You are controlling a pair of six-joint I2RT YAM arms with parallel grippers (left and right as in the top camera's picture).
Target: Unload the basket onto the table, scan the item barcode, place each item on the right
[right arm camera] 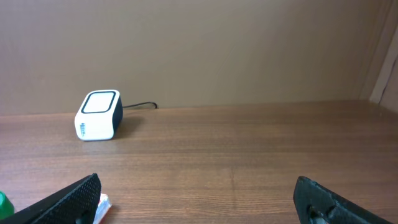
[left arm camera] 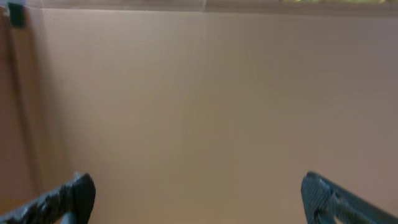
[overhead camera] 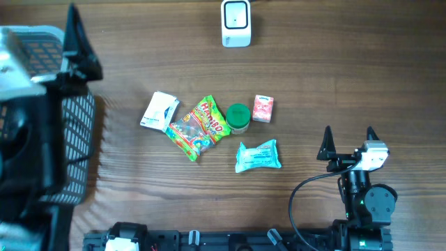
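Items: five small goods lie clustered at mid-table: a white packet [overhead camera: 159, 110], a gummy bag [overhead camera: 198, 127], a green-lidded jar [overhead camera: 238, 118], a pink box [overhead camera: 263, 109] and a pale blue packet [overhead camera: 258, 155].
Item layout: the white packet's edge meets the gummy bag. The jar sits against the bag's other side, with the pink box just beside it. The blue packet lies apart, nearer the robot.
Scanner: the white scanner [overhead camera: 235, 23] stands at the far edge, well apart from the cluster, with a dark cable [right arm camera: 140, 106] trailing behind it.
Hard to read: the print on every item is too small from overhead, so I cannot tell which face carries a barcode.
Cut off: the right wrist view catches only a green sliver and a pink-and-white corner at its lower-left edge, clipped by the frame and a finger.
Blurred: the left wrist view shows only a plain tan surface, which I cannot identify.
Right gripper: the right gripper [overhead camera: 348, 137] hovers low near the robot's side, right of the blue packet. It faces the far edge, right of the scanner, with jaws spread wide and nothing between them.
Left gripper: the left gripper [left arm camera: 196, 196] is raised, with its fingertips far apart and empty.
Left arm: it is at the table's left edge, over a dark mesh basket [overhead camera: 77, 139] that it partly covers.
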